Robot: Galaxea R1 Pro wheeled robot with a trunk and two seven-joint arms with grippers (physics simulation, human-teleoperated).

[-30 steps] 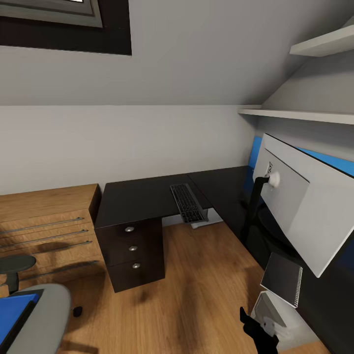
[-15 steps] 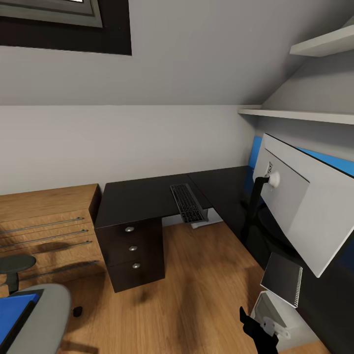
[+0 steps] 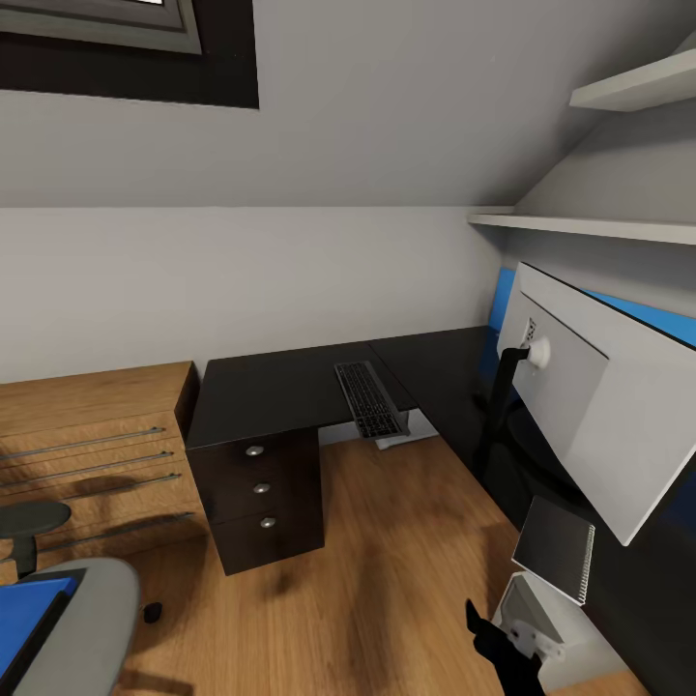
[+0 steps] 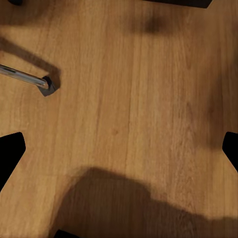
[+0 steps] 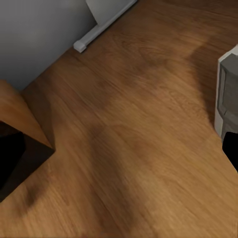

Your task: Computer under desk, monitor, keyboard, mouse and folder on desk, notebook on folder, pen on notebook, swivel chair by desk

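Landmark: the desk [image 3: 280, 391].

Step in hand (judged): moving the right arm near the grey box; no grasp is under way. Pick one target and square the base to it before extending an arm.

- Left of the desk, at the frame's lower corner: the chair [image 3: 72, 628] with the blue folder [image 3: 24, 609] on its seat. A small black item, a caster of the chair [image 3: 153, 612], lies on the floor between chair and desk drawers.
- On the desk: the keyboard [image 3: 367, 398], overhanging the front edge; grip it from the overhang, not the middle.
- Right of the desk's corner: the monitor [image 3: 590, 406], back toward the camera, with a spiral notebook [image 3: 554, 546] below it.
- Below the notebook: the right gripper [image 3: 503, 650], near a grey box (possibly the computer) [image 3: 536, 614]; jaw state cannot be told.
- Left gripper [image 4: 119, 153]: fingers [image 4: 10, 153] spread wide over bare floor, holding nothing.

Clearances: open floor lies in front of the drawers. Keep the right arm off the monitor's lower edge.
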